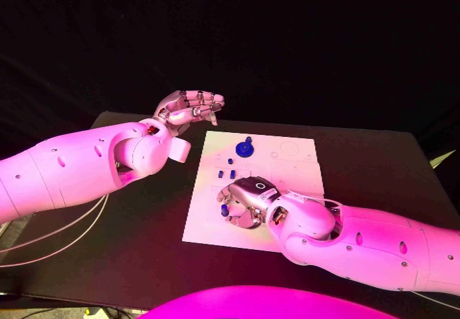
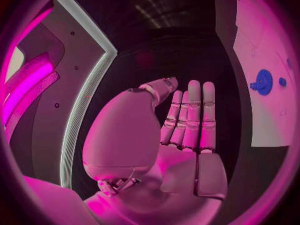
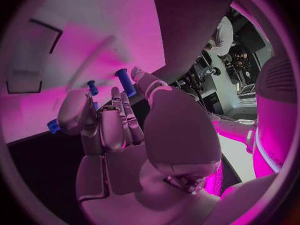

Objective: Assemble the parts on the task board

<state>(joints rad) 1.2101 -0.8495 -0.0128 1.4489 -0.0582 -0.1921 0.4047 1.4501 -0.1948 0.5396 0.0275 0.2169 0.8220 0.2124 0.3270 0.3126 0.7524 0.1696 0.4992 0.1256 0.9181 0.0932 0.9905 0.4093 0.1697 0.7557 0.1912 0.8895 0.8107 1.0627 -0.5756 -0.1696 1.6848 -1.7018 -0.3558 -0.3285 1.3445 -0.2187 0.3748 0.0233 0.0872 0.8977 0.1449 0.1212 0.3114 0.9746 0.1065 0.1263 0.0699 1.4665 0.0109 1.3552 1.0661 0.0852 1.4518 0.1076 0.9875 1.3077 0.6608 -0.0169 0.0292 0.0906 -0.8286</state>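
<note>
Your right hand [image 3: 125,135] rises from the bottom of the circle with its fingers [image 3: 119,112] lying close together, reaching toward the white task board [image 3: 81,45]. Just past the fingertips you see a blue peg [image 3: 125,82] standing up from the board, with a smaller blue part [image 3: 92,87] beside it. Another blue part [image 3: 53,126] shows at the outer side of the hand, close against it; you cannot tell whether the hand touches it.

White task board [image 1: 288,149], blue parts [image 1: 245,147], black table [image 1: 373,159]
</note>
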